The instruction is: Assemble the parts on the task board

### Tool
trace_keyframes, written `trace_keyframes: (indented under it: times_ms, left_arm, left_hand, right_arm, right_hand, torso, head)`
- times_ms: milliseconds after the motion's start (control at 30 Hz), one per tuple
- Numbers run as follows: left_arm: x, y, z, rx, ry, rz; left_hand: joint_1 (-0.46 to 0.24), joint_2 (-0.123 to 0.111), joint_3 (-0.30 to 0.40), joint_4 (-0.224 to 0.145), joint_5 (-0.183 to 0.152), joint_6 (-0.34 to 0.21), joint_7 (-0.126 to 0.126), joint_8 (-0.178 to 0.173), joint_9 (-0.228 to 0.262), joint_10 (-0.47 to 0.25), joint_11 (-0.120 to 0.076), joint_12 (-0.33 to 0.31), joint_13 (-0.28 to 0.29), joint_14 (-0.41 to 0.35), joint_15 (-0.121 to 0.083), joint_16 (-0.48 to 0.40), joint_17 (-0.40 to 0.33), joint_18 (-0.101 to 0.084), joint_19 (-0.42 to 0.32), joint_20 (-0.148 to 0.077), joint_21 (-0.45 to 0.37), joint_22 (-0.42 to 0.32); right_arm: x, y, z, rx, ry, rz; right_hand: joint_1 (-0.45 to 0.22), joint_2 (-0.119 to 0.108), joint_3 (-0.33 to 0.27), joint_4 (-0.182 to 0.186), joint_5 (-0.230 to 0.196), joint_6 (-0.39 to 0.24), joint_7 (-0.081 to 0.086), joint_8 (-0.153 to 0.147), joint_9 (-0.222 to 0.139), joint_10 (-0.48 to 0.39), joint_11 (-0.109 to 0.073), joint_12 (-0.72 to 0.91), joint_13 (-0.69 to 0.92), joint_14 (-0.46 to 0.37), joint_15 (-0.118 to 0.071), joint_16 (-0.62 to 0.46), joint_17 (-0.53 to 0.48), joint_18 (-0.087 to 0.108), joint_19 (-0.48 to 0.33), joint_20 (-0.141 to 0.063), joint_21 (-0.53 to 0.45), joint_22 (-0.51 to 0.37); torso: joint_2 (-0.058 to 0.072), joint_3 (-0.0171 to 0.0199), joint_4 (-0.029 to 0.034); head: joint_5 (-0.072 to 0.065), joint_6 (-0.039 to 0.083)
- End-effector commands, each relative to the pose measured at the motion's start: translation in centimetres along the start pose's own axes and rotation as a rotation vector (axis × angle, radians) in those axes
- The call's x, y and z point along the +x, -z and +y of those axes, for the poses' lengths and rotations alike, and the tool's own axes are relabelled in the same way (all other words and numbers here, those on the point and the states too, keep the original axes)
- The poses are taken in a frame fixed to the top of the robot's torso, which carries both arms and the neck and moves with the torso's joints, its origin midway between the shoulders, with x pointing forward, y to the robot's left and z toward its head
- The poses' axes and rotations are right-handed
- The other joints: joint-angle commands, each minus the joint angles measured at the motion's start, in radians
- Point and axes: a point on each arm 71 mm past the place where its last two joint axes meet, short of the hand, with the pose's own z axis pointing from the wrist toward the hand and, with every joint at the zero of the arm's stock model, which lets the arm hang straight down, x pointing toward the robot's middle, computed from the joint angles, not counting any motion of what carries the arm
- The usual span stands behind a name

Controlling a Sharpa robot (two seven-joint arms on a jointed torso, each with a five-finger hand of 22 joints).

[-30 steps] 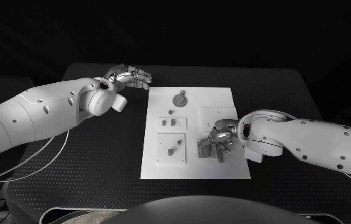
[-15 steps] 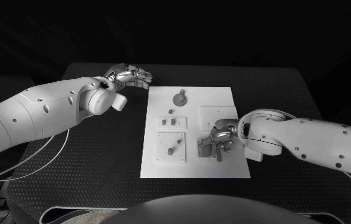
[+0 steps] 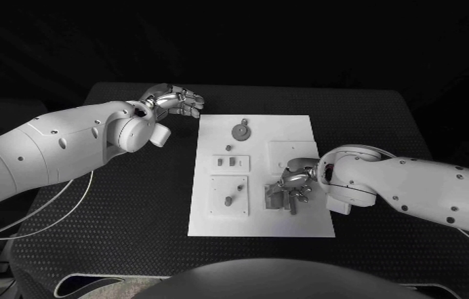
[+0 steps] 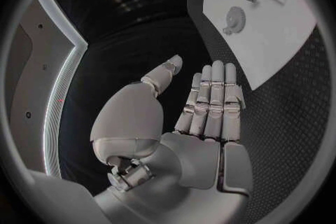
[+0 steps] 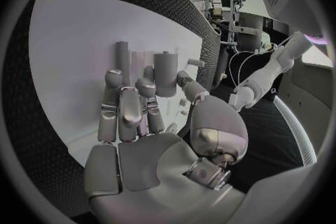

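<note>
The white task board (image 3: 256, 224) lies in the middle of the black table. My right hand (image 3: 293, 181) hovers low over the board's near right part, at a cluster of upright grey parts (image 3: 274, 200). In the right wrist view a grey cylinder (image 5: 166, 71) stands between the fingers (image 5: 126, 106) and the thumb, with a thinner peg (image 5: 122, 56) beside it; whether the hand grips it is unclear. My left hand (image 3: 177, 101) floats off the board's far left corner, fingers straight and holding nothing. A round gear-like part (image 3: 240, 133) lies at the board's far end, also visible as the gear-like part (image 4: 233, 19) in the left wrist view.
Two raised white plates with small grey pieces sit on the board's left half, one (image 3: 230, 164) mid-board and one (image 3: 229, 197) nearer me. A square plate (image 3: 290, 151) lies beyond my right hand. Black matting (image 3: 127, 204) surrounds the board.
The right hand has edged a little toward the far side over the grey parts. The left hand stays where it was.
</note>
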Motion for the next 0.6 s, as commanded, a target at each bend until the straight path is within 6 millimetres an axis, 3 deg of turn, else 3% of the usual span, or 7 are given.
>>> trace_keyframes:
  times_ms: [33,200,333,467,600]
  left_arm:
    - [0.22,-0.02,-0.13,0.006,0.009,0.016]
    - [0.24,-0.02,-0.12,0.005,0.009,0.018]
    - [0.23,-0.02,-0.12,0.005,0.009,0.018]
    - [0.22,-0.01,-0.11,0.004,0.009,0.018]
    - [0.21,0.0,-0.11,0.003,0.009,0.018]
  left_hand:
    - [-0.011,0.0,-0.001,0.006,0.001,-0.009,0.001,0.006,-0.001,-0.006,0.002,0.004,-0.001,0.005,0.002,-0.007,0.001,0.007,-0.004,0.003,0.005,-0.001]
    - [-0.012,0.0,-0.001,0.006,0.001,-0.009,0.001,0.006,-0.001,-0.007,0.002,0.004,-0.001,0.004,0.002,-0.007,0.001,0.007,-0.004,0.003,0.005,-0.001]
    - [-0.012,0.0,-0.001,0.006,0.001,-0.009,0.001,0.006,-0.001,-0.007,0.002,0.004,-0.001,0.004,0.003,-0.008,0.002,0.007,-0.005,0.003,0.005,-0.001]
    - [-0.012,0.0,-0.001,0.006,0.001,-0.009,0.001,0.006,-0.002,-0.007,0.002,0.004,-0.001,0.004,0.003,-0.008,0.002,0.007,-0.005,0.003,0.005,-0.001]
    - [-0.012,0.0,-0.001,0.007,0.001,-0.009,0.001,0.006,-0.002,-0.007,0.002,0.004,-0.001,0.004,0.003,-0.009,0.002,0.007,-0.005,0.003,0.005,-0.001]
  right_arm:
    - [0.39,-0.23,-0.01,0.002,0.019,0.007]
    - [0.47,-0.28,0.01,0.001,0.019,0.008]
    - [0.54,-0.33,0.05,0.001,0.019,0.009]
    - [0.57,-0.37,0.05,0.001,0.019,0.009]
    - [0.6,-0.38,0.06,-0.001,0.02,0.011]
  right_hand:
    - [-0.005,-0.021,0.002,0.012,-0.007,-0.005,0.006,-0.009,-0.003,-0.007,0.005,-0.004,-0.001,-0.017,-0.004,-0.005,-0.008,0.021,-0.008,0.002,-0.002,0.017]
    - [-0.009,-0.065,0.024,0.059,-0.007,-0.017,0.011,-0.019,-0.005,-0.014,0.009,-0.005,-0.001,-0.03,0.0,-0.009,-0.025,0.021,-0.01,0.003,-0.005,0.017]
    - [-0.007,-0.117,0.047,0.113,-0.006,-0.024,0.014,-0.026,-0.006,-0.02,0.013,-0.006,0.0,-0.042,0.003,-0.011,-0.041,0.021,-0.011,0.004,-0.006,0.017]
    - [-0.005,-0.145,0.057,0.147,-0.007,-0.027,0.015,-0.028,-0.005,-0.024,0.014,-0.006,0.0,-0.048,0.004,-0.011,-0.049,0.021,-0.013,0.005,-0.006,0.018]
    - [-0.003,-0.157,0.058,0.164,-0.007,-0.029,0.016,-0.03,-0.004,-0.026,0.014,-0.006,0.0,-0.052,0.004,-0.012,-0.054,0.021,-0.014,0.005,-0.006,0.018]
  torso:
    - [0.0,-0.0003,0.0001]
    - [0.0,-0.0003,-0.0002]
    - [0.0,-0.0002,-0.0004]
    - [0.0,-0.0001,-0.0001]
    - [0.0,-0.0001,-0.0001]
  head:
    - [0.001,-0.001]
    - [0.002,-0.002]
    - [0.002,-0.002]
    - [0.002,-0.003]
    - [0.003,-0.003]
